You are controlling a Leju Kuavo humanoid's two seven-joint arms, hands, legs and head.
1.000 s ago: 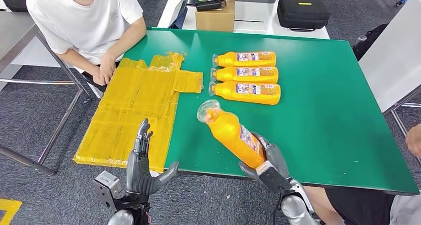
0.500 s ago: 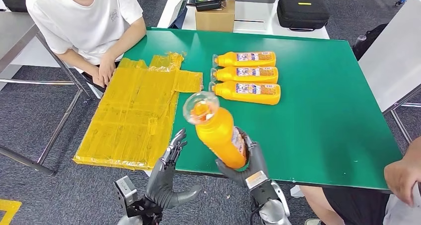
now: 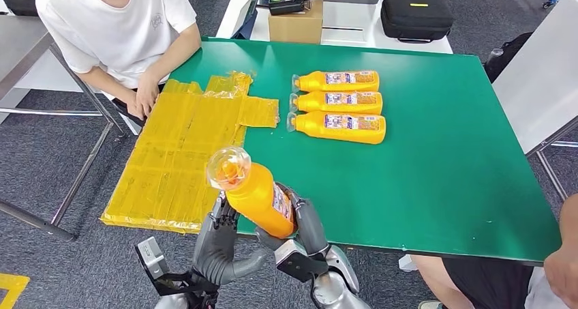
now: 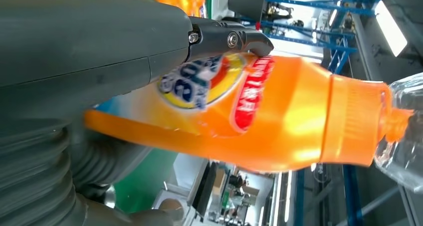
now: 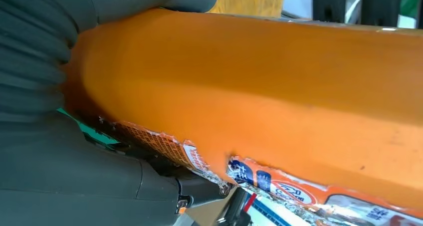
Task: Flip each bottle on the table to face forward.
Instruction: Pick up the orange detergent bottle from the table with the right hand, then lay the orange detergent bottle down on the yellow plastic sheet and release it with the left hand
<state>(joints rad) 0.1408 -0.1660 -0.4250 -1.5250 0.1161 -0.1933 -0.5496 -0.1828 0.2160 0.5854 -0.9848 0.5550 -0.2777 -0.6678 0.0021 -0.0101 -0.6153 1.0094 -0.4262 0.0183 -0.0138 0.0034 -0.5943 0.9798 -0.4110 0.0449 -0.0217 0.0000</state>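
**Orange bottle held off the table by the right hand at the near edge**

The right hand is clamped around the lower body of an orange bottle, fingers wrapped along its side. The bottle is raised clear of the green table and tilted, its clear cap pointing up and toward the robot's left, over the table's near edge. In the right wrist view the bottle's plain orange side runs across the frame, with a torn label edge along one side.

The left hand is at the bottle's other side. In the left wrist view a dark fingertip lies against the printed label and the thick grey thumb sits over the bottle's body, but this hand is open, not closed on the bottle.

Three more orange bottles lie flat and parallel near the table's centre, caps pointing to the robot's left, labels showing: the far one, the middle one and the near one. They lie just beside one another, well apart from the held bottle.

A crumpled yellow plastic sheet covers the table's left part. A person in a white shirt sits at the far left corner, hands together at the sheet's edge. A cardboard box and a black case sit on a white table beyond.
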